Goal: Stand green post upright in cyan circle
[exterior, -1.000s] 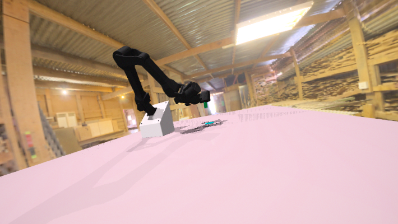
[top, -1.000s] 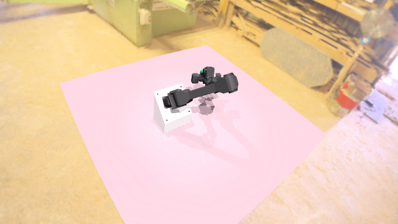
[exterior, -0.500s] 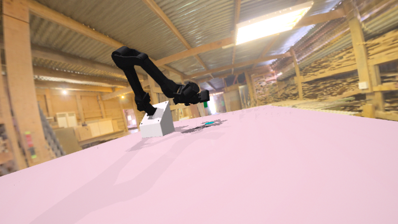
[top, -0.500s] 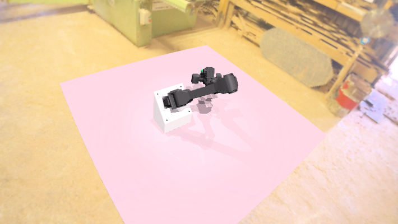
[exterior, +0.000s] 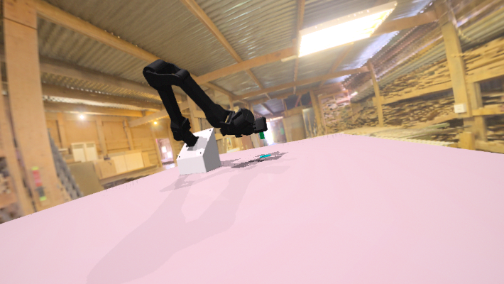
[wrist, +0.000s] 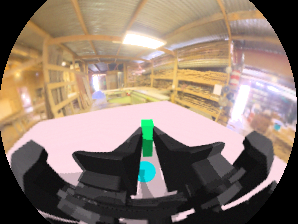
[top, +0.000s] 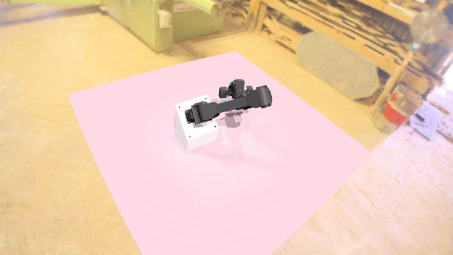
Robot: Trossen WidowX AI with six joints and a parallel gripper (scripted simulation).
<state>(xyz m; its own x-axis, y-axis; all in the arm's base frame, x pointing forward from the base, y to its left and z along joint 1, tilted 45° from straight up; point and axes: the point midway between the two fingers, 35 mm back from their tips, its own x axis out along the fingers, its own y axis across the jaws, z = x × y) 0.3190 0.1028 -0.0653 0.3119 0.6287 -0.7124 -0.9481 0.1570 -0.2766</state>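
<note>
My gripper [top: 232, 85] [exterior: 263, 128] [wrist: 147, 128] is shut on the green post [top: 230, 83] [exterior: 262, 135] [wrist: 147, 132]. It holds the post in the air, clear of the pink mat [top: 223, 197] [exterior: 337, 213]. In the exterior view the post hangs roughly upright below the fingers. The cyan circle [exterior: 264, 155] [wrist: 147, 172] lies flat on the mat, under the gripper. In the wrist view it shows between the fingers, just beneath the post. In the top view the arm hides most of it.
The arm's white base block [top: 196, 137] [exterior: 199, 160] stands on the mat just left of the circle. The arm's elbow [top: 263, 97] [exterior: 160, 72] reaches high over the mat. Sandy floor and workshop shelves surround the mat.
</note>
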